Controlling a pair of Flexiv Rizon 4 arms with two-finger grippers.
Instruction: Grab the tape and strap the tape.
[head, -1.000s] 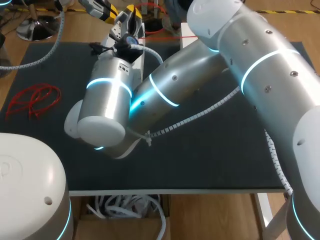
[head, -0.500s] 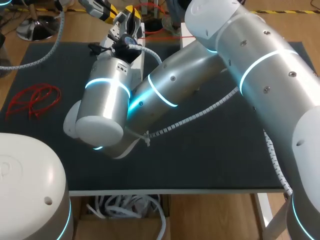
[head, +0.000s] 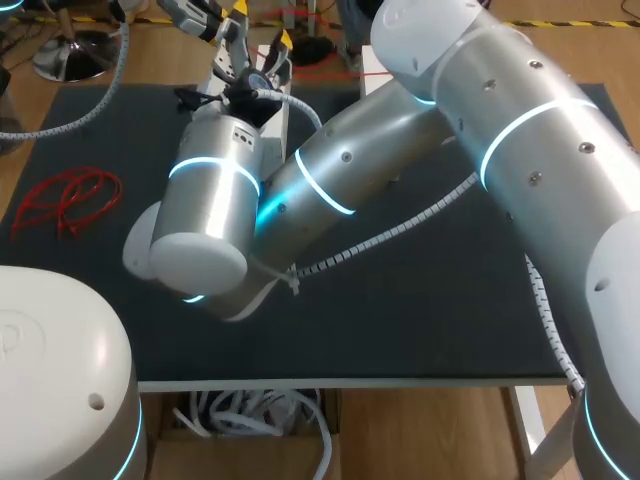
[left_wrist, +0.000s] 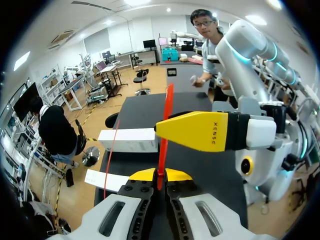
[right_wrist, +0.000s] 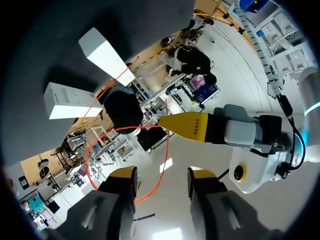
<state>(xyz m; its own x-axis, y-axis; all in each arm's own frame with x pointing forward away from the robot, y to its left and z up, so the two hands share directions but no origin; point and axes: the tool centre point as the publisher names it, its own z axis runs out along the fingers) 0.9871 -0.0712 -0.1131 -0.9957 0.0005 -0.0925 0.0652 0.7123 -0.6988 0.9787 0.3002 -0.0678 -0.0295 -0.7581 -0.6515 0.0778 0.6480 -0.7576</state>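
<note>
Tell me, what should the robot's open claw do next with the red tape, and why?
Probably close the right claw on the red tape. That claw stands open with the tape's loop running through its gap, and the left claw pinches the tape, so both could then pull it tight.

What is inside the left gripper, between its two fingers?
A thin red tape, pinched between the left gripper's shut yellow tips and running out ahead of it. The part of the tape deeper between the fingers is covered.

right gripper (right_wrist: 162, 179): fingers apart | red tape (right_wrist: 166, 150): loop between the tips, running to left gripper (right_wrist: 167, 122) | two white boxes (right_wrist: 107, 55) on dark table (right_wrist: 35, 45)
</note>
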